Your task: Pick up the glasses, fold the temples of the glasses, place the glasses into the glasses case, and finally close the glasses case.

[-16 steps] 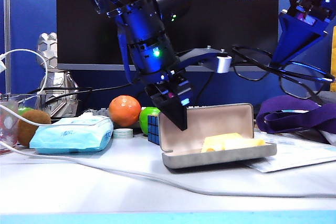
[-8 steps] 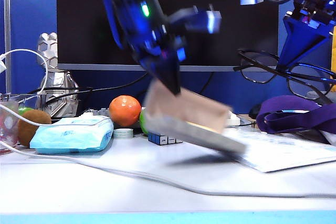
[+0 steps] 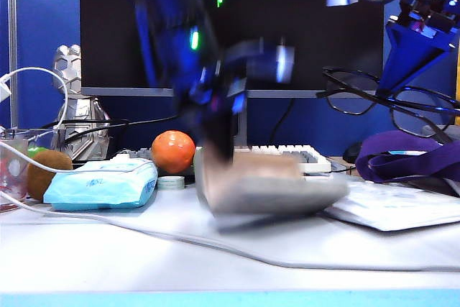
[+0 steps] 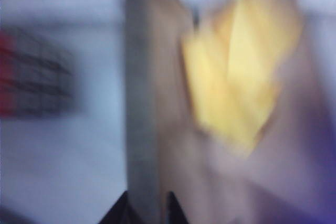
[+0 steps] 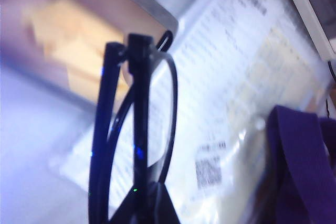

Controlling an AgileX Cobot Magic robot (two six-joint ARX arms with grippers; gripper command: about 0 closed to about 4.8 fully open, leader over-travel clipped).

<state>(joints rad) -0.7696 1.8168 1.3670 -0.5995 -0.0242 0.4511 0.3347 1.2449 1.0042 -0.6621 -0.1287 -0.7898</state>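
Observation:
The glasses case [image 3: 269, 186] is a motion-blurred grey shape just above the table in the exterior view, open, with cream lining and a yellow cloth [image 4: 241, 77] inside. My left gripper [image 3: 219, 138] comes down on its left end. In the left wrist view the case wall [image 4: 143, 129] runs between the two dark fingertips, so the left gripper [image 4: 147, 208] is shut on it. The black glasses [image 3: 374, 97] hang in the air at upper right, temples folded, and my right gripper [image 3: 394, 85] is shut on them. The right wrist view shows the frame [image 5: 134, 129] rising from that gripper [image 5: 144, 200], above the case [image 5: 79, 40].
An orange [image 3: 172, 151], a light-blue wipes packet [image 3: 100, 183], a kiwi [image 3: 47, 174] and a tape roll [image 3: 169, 182] sit at the left. A keyboard [image 3: 280, 154] lies behind the case. A bagged paper sheet [image 3: 388, 210] and purple strap [image 3: 410, 159] lie at the right. A white cable [image 3: 215, 246] crosses the front.
The left arm has lifted and tilted the case by its left end and swung it; it now sits higher and further left, hiding the cube. The right gripper with the glasses stayed.

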